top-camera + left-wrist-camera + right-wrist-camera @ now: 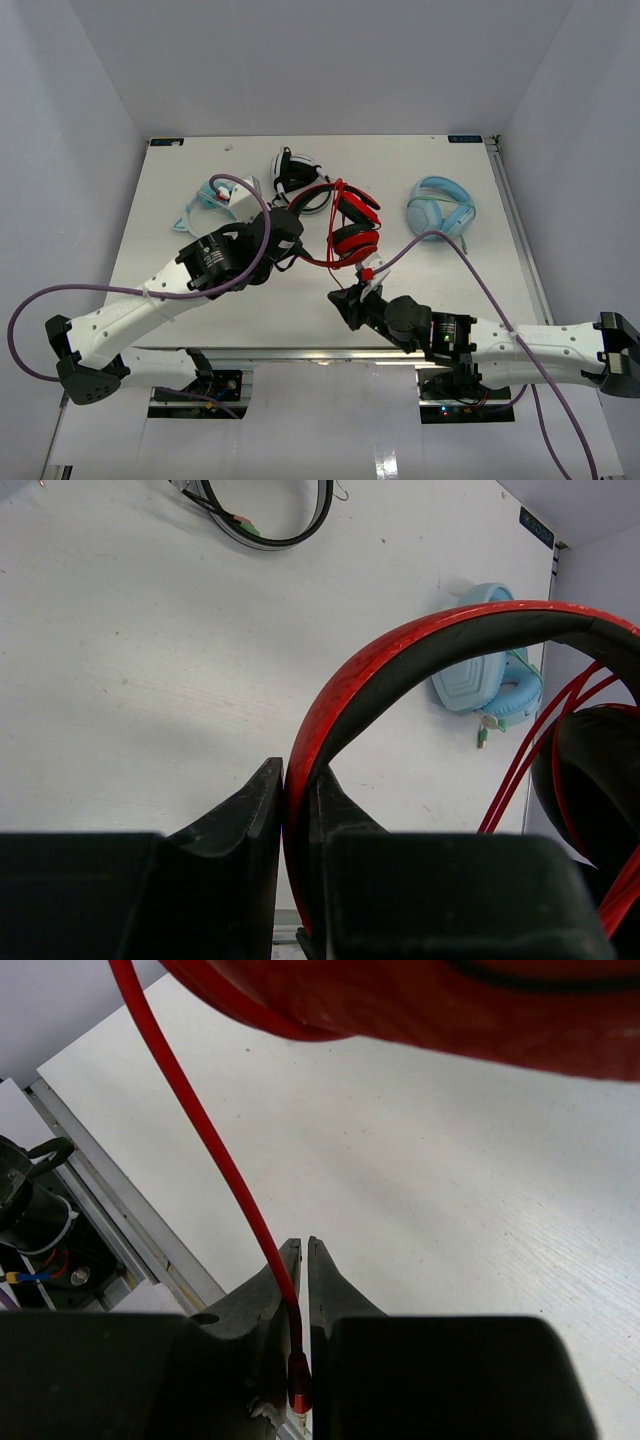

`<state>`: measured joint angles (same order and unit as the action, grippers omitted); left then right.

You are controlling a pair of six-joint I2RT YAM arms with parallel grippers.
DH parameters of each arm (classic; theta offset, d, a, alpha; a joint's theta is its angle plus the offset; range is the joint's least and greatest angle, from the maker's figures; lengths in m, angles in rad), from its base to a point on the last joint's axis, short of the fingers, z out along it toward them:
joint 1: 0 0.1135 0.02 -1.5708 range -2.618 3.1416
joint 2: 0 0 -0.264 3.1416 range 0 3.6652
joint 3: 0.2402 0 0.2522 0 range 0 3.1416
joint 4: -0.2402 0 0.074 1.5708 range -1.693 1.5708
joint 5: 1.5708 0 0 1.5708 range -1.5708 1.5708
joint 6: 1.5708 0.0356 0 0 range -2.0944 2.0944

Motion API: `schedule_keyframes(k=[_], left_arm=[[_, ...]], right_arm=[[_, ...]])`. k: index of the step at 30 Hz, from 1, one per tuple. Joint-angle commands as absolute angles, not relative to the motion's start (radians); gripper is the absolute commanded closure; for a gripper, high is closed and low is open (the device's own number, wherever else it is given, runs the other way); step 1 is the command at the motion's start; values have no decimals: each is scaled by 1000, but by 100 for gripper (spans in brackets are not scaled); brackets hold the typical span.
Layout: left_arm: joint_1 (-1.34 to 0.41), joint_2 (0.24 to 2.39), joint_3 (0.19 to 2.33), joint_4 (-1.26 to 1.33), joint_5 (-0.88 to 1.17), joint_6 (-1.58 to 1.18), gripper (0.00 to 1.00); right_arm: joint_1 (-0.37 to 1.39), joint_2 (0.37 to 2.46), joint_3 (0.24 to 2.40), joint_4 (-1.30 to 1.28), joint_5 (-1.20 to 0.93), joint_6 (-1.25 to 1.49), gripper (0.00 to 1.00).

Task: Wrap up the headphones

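Note:
The red headphones (355, 225) are held up in the air over mid-table. My left gripper (290, 245) is shut on their red headband (400, 660), which runs up between the fingers of the left gripper (298, 770); a black ear pad (590, 770) shows at the right. The thin red cable (325, 262) runs from the headphones toward my right gripper (345, 300). In the right wrist view the cable (190, 1110) drops into the nearly touching jaws of the right gripper (303, 1245), its plug (298, 1385) deep between the fingers. A red ear cup (420, 1000) fills the top.
A black-and-white pair (290, 170) lies behind the red one, a teal pair (212, 200) at the back left, a light-blue pair (440, 205) at the back right. The table's near edge and metal rail (110, 1220) lie just below my right gripper.

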<state>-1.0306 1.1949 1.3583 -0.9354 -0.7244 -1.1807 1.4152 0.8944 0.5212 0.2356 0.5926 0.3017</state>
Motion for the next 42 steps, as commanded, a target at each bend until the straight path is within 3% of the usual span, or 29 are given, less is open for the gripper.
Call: schedule_keyframes(k=[1,14,35,39,42], left_arm=[[-1029,1151,1358,-861,-696,-1218,100],[-1029,1066,1269,-774,-630,-1110,100],[-1028,1028,1234,-724,-578,-1066,100],[-1028,1054,1259,-776,-629,-1097,100],[-1028,1088,1302,-825,-650,-1110,100]], right_arm=[[1422,887,511,312,618,272,89],[1422,843,444,385,640,243,92],[1422,855,420,453,561,231,82],[1422,867,414,475,527,220,92],[1422,877,409,482,498,217,92]])
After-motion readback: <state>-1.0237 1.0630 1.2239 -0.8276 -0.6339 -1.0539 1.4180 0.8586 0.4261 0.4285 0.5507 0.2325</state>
